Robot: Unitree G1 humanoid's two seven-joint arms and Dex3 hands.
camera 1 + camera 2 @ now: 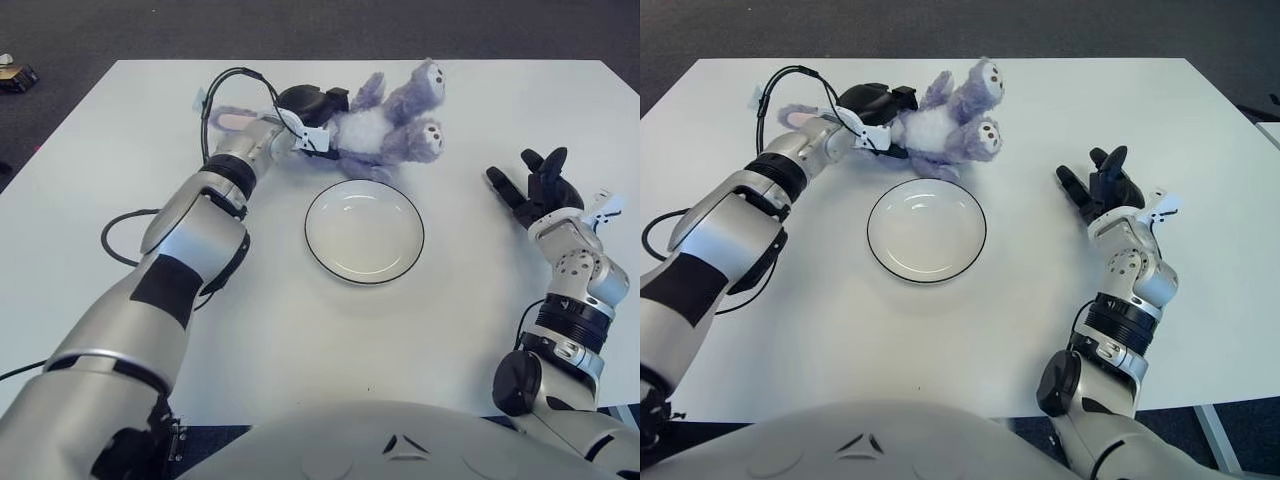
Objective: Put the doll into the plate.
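Left eye view: the left hand (312, 108) was stretched to the far side of the white table (120, 160), its dark fingers closed on the body of the purple doll (385, 125). The doll lay tilted on its back, legs pointing to the right, just beyond the far rim of the plate (364, 231) and not inside it. The plate was white with a dark edge and held nothing. The right hand (535, 185) stood to the right of the plate, well apart from it, fingers spread and holding nothing.

Right eye view: the same arrangement was confirmed. The doll (945, 120) was near the plate's (926, 229) far rim, and whether its lowest part touched the rim could not be told. A black cable (790, 80) looped above the left wrist.

Assessment: the step in hand appeared to be carrying the gripped doll to the plate. To do it well, the doll should be lifted clear of the rim before being drawn toward the robot, so the plate is not pushed, then lowered over the centre and released only once its bulk sits inside the edge.

No brand, label or legible writing was found.
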